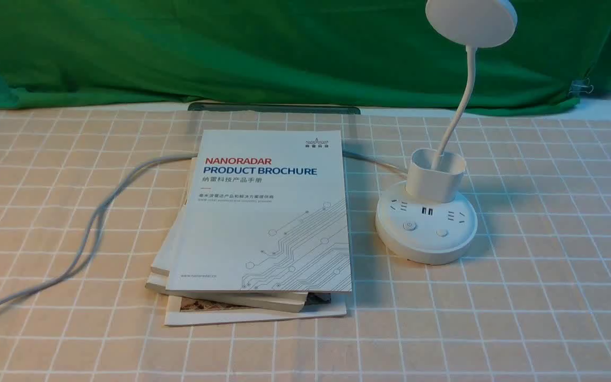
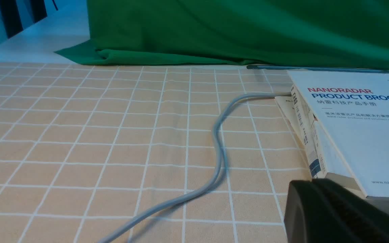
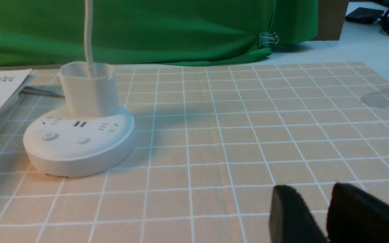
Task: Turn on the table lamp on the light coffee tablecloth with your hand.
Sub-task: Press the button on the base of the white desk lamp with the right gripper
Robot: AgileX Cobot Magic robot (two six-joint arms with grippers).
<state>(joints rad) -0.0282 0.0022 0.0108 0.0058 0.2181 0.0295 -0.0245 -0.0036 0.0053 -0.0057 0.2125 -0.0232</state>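
The table lamp (image 1: 426, 225) stood on the light coffee tablecloth (image 1: 549, 292) ahead of the right claw (image 3: 312, 202), well apart from it, with bare gridded cloth between. Its two buttons (image 1: 409, 226) sat on the side of the base nearest the claw, probably so a fingertip could press down without reaching past the cup-like holder. The right claw hung low over the cloth, its two dark fingers slightly parted and pinching nothing (a narrow gap, better for poking than grasping).

The left claw (image 2: 333, 216) sat just short of a stack of brochures (image 1: 268, 212), apparently not needed. Only one dark piece of it showed, so I could not tell whether it was spread or pressed together. The lamp's grey cable (image 1: 93, 223) passed behind or under the stack; which, I could not tell. Neither arm clearly appeared in the front view. The disc head (image 1: 471, 21) was cut off at the top and showed no clear glow. Which button was power remained a guess.
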